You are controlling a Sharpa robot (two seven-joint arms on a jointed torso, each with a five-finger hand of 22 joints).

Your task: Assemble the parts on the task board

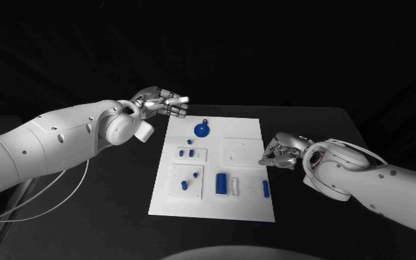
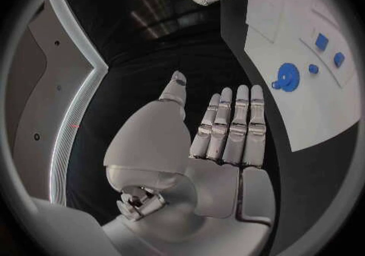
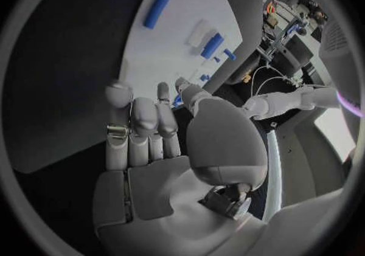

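Head view: board (image 1: 247,209) mid-surface, blue parts (image 1: 221,182) scattered on it. Left hand (image 1: 160,105) hovers off the far left corner, right hand (image 1: 282,151) at the right edge. I'd guess the risk is a reach sweeping loose parts out of place.

Left wrist: left hand (image 2: 228,128) flat, fingers straight, empty; disc (image 2: 286,77) nearby.

Right wrist: right hand (image 3: 148,131) closed, fingers curled in, holds nothing.
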